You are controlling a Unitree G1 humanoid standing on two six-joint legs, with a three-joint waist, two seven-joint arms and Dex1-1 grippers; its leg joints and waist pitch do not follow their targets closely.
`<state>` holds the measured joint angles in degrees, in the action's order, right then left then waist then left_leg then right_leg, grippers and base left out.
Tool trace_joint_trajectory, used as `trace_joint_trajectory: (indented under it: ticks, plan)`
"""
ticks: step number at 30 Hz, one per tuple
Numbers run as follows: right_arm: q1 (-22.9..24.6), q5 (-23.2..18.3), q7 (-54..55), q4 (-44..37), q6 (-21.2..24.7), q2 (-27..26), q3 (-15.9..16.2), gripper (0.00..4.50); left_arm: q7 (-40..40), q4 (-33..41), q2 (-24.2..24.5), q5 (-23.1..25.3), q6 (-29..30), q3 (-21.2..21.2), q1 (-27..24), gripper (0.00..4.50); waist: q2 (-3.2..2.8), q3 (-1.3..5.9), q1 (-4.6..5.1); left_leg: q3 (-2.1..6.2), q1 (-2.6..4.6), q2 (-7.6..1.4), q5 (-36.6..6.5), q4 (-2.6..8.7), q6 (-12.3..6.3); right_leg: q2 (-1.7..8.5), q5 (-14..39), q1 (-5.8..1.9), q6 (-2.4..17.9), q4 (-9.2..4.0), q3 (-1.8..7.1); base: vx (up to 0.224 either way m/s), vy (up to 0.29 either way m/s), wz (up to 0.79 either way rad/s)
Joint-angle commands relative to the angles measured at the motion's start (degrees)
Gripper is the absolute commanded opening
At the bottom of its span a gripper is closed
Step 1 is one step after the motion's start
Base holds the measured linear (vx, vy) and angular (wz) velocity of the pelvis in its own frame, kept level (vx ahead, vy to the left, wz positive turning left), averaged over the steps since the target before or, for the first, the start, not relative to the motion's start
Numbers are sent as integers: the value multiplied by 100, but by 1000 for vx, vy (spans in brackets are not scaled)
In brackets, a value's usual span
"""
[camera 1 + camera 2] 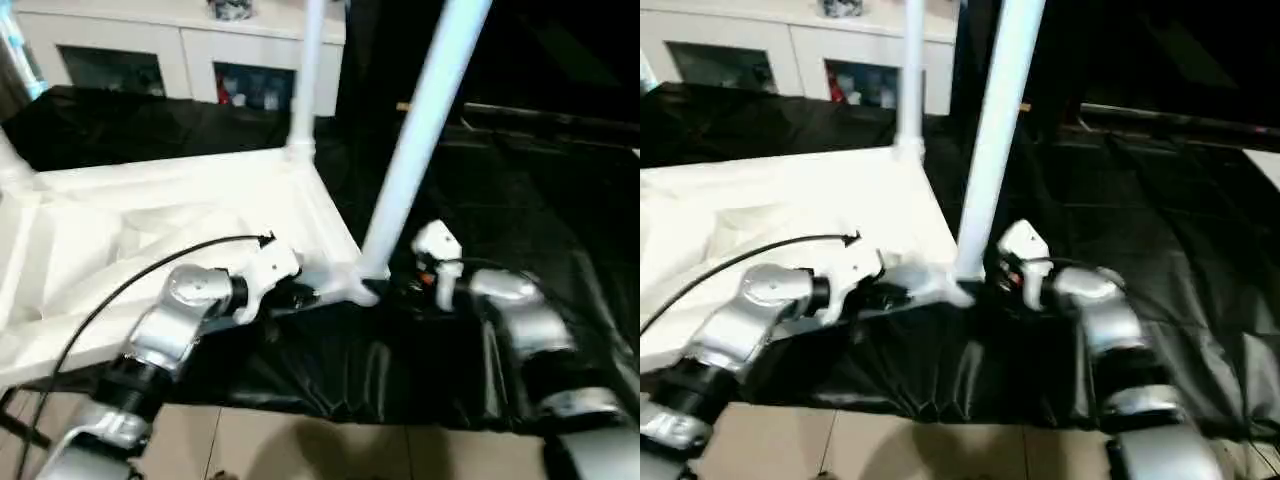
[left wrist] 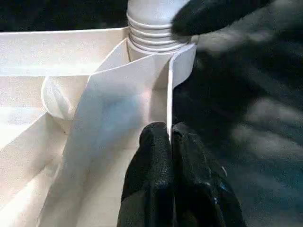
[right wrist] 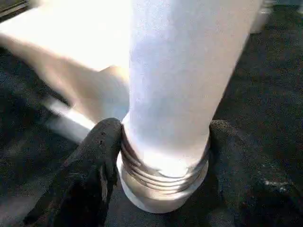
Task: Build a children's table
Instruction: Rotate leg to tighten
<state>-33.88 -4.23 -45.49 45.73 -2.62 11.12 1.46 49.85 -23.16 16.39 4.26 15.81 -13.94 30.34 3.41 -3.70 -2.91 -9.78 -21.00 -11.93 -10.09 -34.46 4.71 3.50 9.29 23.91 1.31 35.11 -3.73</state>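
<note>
I see the white tabletop [image 1: 180,215] lying upside down on a black sheet [image 1: 500,210], with its ribs facing up. It fills the 9 o'clock side of my head view. One leg [image 1: 420,130] stands in the near corner socket at the middle of the view and leans toward 1 o'clock. Another leg [image 1: 305,80] stands straight up in the far corner socket at 12 o'clock.

My left hand [image 2: 171,142] comes in from 8 o'clock. Its two black fingers [image 2: 154,161] are pressed together, pinching the thin edge wall of the tabletop just beside the near socket.

My right hand [image 3: 163,137] comes in from 4 o'clock. Its fingers [image 3: 102,156] are spread around the bottom of the leaning leg, one on each side, touching it right above the screw rings.

A white cabinet [image 1: 170,50] with glass doors stands far back at 11 o'clock. Tan floor [image 1: 300,445] shows at 6 o'clock.
</note>
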Motion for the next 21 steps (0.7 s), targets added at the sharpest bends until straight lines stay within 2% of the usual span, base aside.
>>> trace_joint_trajectory:
  ticks: [1, 2, 3, 6, 9, 10, 12, 13, 15, 16, 19, 21]
  plan:
    - [-97, -67, 212, 119, 153, -494, 228, 265, -516, 83, -472, -114, 31, -9, 353, 0, 21, 414, 9, 2, 59, -118, -1235, 405, -78, 406, 2032, -293, 941, -465, 247, 0, 0, 0]
    - [-99, -68, 222, 122, 156, -501, 226, 265, -525, 81, -477, -112, 35, -8, 356, 0, 20, 418, 4, -3, 63, -115, -1232, 400, -86, 411, 2005, -293, 948, -466, 252, 0, 0, 0]
    - [-183, -82, 611, 250, 201, -764, 142, 265, -786, 3, -677, -63, 134, 8, 444, 0, 0, 424, 1, -1, 45, -111, -1181, 401, -109, 408, 1891, -306, 967, -454, 255, 0, 0, 0]
    - [-392, -35, 1371, 550, 178, -1166, 36, 265, -1239, -180, -1011, 28, 273, -14, 588, 0, -44, 441, 0, 3, 56, -111, -1106, 401, -87, 406, 1613, -306, 1042, -428, 250, 0, 0, 0]
    - [-646, 4, 1923, 852, 105, -1522, -99, 265, -1633, -358, -1319, 145, 398, 21, 686, 0, -54, 459, 2, -10, 46, -103, -1007, 393, -120, 400, 1253, -321, 1126, -395, 256, 0, 0, 0]
    - [-646, 4, 1923, 852, 105, -1522, -99, 265, -1633, -358, -1319, 145, 398, 21, 686, 0, -40, 462, 1, -17, 42, -96, -955, 391, -141, 392, 1154, -332, 1129, -397, 254, 0, 0, 0]
    - [-666, 2, 1830, 829, 41, -1553, -91, 321, -1660, -378, -1321, 172, 379, 10, 685, 0, -36, 467, -9, -17, 36, -101, -907, 390, -183, 395, 1044, -344, 1149, -383, 253, 0, 0, 0]
    - [-666, 1, 1787, 790, 24, -1534, -92, 321, -1622, -346, -1288, 164, 369, 4, 663, 0, -29, 460, -22, -21, 32, -101, -892, 392, -243, 397, 979, -346, 1173, -378, 254, 0, 0, 0]
    - [-641, 2, 1601, 732, 7, -1421, -98, 338, -1490, -267, -1170, 173, 298, 2, 591, 0, -34, 448, -22, -20, 40, -109, -982, 400, -258, 403, 1097, -337, 1158, -396, 252, 0, 0, 0]
    - [-640, 18, 1558, 725, -3, -1366, -85, 345, -1449, -260, -1132, 164, 266, 8, 580, 0, 17, 440, -2, -19, 21, -103, -1058, 406, -250, 401, 1269, -350, 1113, -413, 243, 0, 0, 0]
    - [-561, -1, 1143, 479, 69, -1013, -31, 378, -1105, -129, -894, 71, 159, -4, 460, 0, 19, 432, 32, 1, 4, -101, -1121, 408, -255, 412, 1577, -363, 991, -434, 238, 0, 0, 0]
    - [-526, -3, 844, 354, 105, -809, -3, 383, -876, -27, -771, 41, 114, -6, 377, 0, 1, 433, 53, -6, 16, -106, -1092, 395, -281, 412, 1538, -344, 1034, -436, 245, 0, 0, 0]
